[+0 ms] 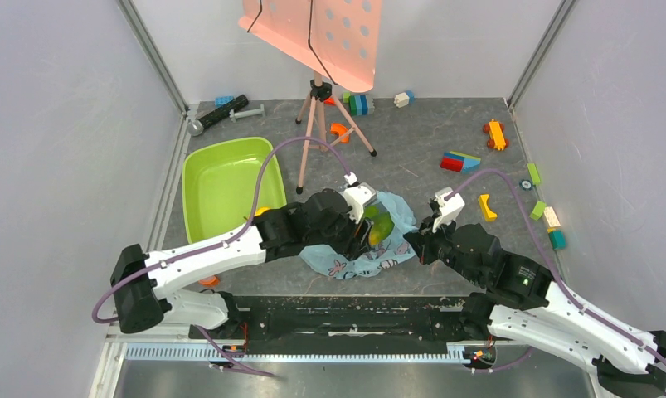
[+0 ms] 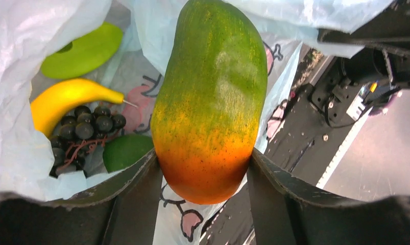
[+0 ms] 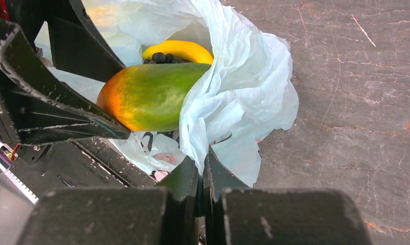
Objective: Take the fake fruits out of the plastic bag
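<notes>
The light-blue plastic bag (image 1: 371,253) lies at the table's near middle, its mouth open. My left gripper (image 1: 364,232) is shut on a large green-to-orange mango-like fake fruit (image 2: 213,97), its orange end between the fingers, at the bag's mouth (image 3: 151,97). Inside the bag (image 2: 14,76) lie a yellow banana (image 2: 65,99), a dark grape bunch (image 2: 82,127), a lime-green fruit (image 2: 82,51) and a darker green one (image 2: 126,150). My right gripper (image 3: 202,163) is shut on the bag's edge (image 3: 233,107), at the bag's right side (image 1: 418,240).
A lime-green tub (image 1: 226,182) stands left of the bag, a small orange fruit (image 1: 263,211) at its near right corner. A tripod (image 1: 321,116) with a pink panel stands behind. Toy bricks (image 1: 460,161) and a yellow piece (image 1: 486,206) lie at the right.
</notes>
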Motion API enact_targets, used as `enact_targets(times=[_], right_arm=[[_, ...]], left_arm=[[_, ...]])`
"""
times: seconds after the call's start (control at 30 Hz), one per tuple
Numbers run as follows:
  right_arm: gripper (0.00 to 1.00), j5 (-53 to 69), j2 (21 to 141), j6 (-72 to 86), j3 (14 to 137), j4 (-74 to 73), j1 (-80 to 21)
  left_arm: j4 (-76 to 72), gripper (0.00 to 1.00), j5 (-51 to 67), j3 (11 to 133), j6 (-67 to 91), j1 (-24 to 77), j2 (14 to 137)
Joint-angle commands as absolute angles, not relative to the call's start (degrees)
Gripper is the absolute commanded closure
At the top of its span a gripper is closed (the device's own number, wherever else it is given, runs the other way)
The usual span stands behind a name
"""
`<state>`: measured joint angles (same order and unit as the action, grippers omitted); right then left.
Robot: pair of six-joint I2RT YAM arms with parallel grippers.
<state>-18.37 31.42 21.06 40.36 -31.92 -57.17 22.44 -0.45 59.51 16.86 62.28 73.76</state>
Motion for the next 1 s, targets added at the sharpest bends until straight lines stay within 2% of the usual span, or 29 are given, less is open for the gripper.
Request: enact_targets(times=[0.0, 0.47, 0.7, 0.97], right_arm=[[1.0, -19.9, 30.9, 21.8, 39.9, -30.8, -57.2], [1.0, -20.7, 31.1, 23.0, 39.4, -30.4, -57.2], [1.0, -20.1, 31.2, 23.5, 39.0, -29.9, -57.2], [1.0, -19.5, 31.1, 23.8, 38.8, -30.0, -57.2]], left_arm=[[27.1, 0.43, 3.8, 60.2, 12.0, 62.3, 71.5], [38.9, 0.42, 15.5, 66.4, 7.2, 62.2, 60.5], [38.9, 0.4, 13.0, 68.5, 7.6, 61.1, 54.6], [37.7, 0.41, 8.5, 71.8, 7.7, 55.9, 54.3]])
